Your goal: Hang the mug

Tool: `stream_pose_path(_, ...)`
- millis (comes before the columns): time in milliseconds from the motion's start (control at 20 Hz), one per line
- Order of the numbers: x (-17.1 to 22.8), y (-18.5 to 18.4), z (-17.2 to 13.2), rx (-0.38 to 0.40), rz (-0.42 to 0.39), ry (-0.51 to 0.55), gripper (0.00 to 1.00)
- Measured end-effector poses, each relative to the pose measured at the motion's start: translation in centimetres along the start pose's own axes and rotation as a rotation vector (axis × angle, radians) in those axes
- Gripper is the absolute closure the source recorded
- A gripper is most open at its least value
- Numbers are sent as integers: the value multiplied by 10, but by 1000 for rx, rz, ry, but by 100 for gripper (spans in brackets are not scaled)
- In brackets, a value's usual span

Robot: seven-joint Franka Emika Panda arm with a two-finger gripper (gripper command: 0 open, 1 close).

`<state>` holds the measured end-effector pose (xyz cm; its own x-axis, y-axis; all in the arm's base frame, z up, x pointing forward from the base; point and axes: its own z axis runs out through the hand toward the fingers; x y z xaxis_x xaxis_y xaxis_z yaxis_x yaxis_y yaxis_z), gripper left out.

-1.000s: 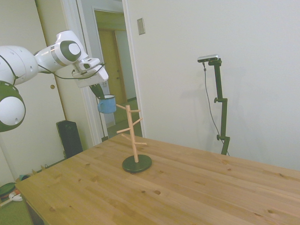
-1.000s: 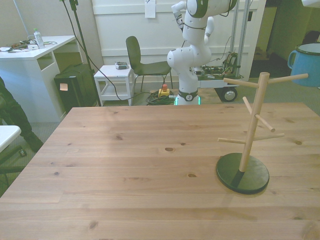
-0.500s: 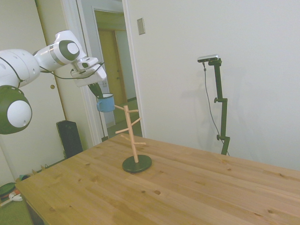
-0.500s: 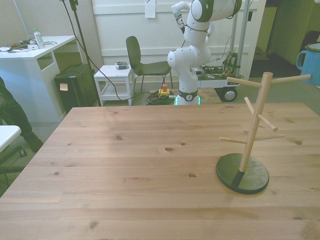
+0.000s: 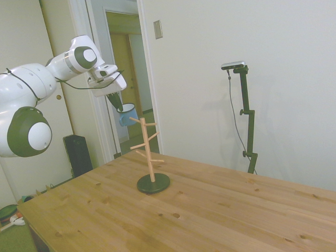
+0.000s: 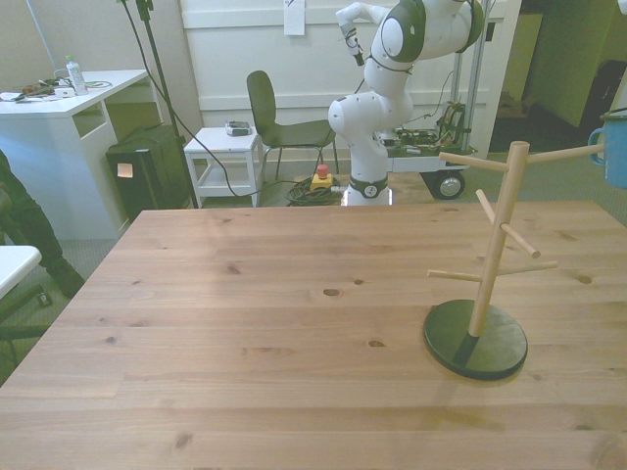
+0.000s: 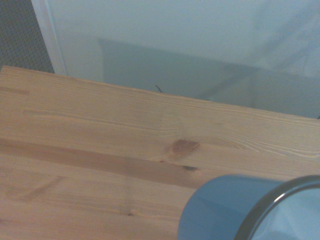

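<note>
Since the last frame the small light-blue enamel mug shifted closer to the wooden peg tree with dark round base.

Side view: jaws clamped on mug rim, mug at tree's top peg tip.

Front view: mug just past upper peg end of tree.

Wrist view: mug above wooden tabletop.

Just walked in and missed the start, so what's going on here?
The white robot arm is holding a small light-blue mug in its end effector, up in the air beside the top of the wooden peg tree on the table. The mug is next to the tip of an upper peg and is not hanging yet.
</note>
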<state>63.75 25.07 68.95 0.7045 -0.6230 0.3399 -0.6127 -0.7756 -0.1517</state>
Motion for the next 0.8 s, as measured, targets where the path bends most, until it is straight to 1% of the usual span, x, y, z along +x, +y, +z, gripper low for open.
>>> stream_pose_path(400, 4, -1, -1, 6, 6, 1, 100)
stream_pose_path(650, 12, 5, -9, 15, 20, 7, 100)
stream_pose_path(800, 15, 7, -9, 15, 23, 7, 100)
